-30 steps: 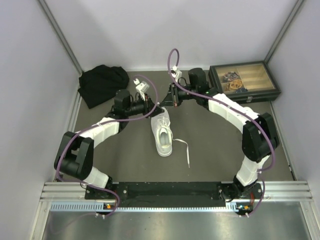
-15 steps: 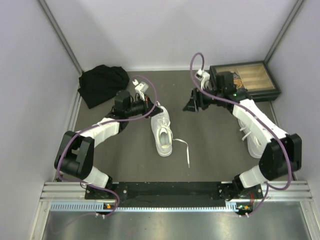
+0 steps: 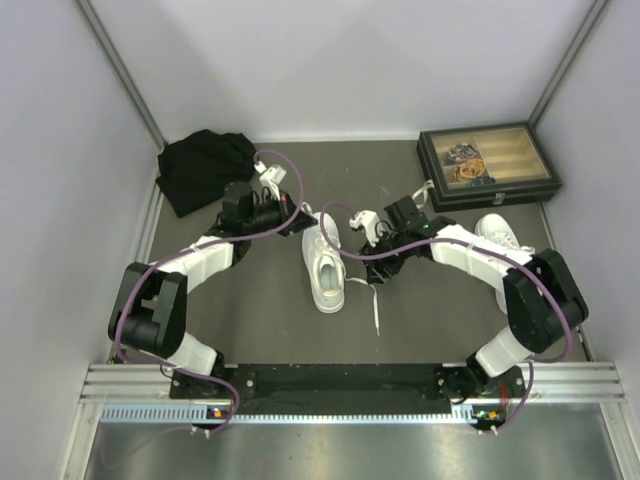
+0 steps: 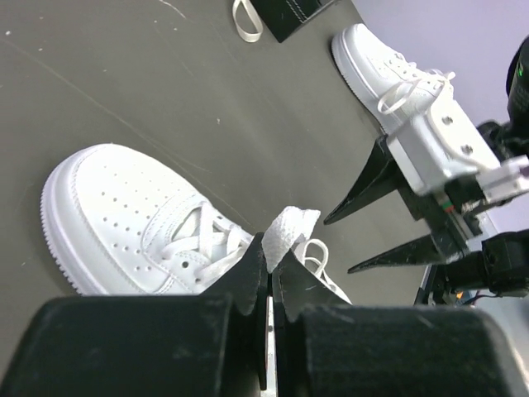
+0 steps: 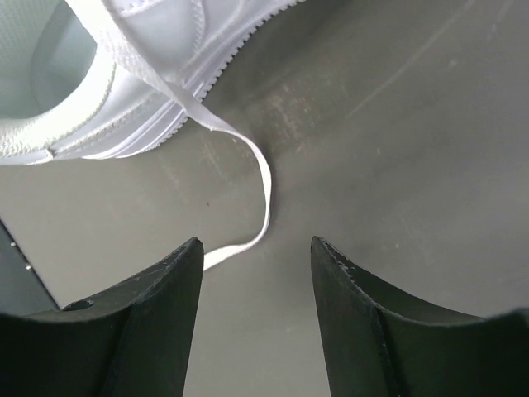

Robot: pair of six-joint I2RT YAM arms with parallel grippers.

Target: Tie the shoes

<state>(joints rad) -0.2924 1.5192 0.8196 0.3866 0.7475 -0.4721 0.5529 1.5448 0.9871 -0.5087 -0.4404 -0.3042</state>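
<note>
On your table [image 3: 250, 320], one white sneaker [image 3: 324, 268] sat in the middle, and the second sneaker [image 3: 497, 232] lay well off to the right. Your left gripper [image 4: 269, 252] was clenched tight on one lace end of the middle shoe. Your right gripper [image 5: 256, 248] gaped, released, over its loose lace [image 5: 263, 178].

black cloth bundle [image 3: 205, 168]: crumpled heap, upper left of the frame, on the far left corner of the dark grey tabletop [image 3: 255, 325]. dark rectangular box [image 3: 488, 165]: upper right, holding a divided wooden tray, small mixed items in its left part. bundle and box well apart.
</note>
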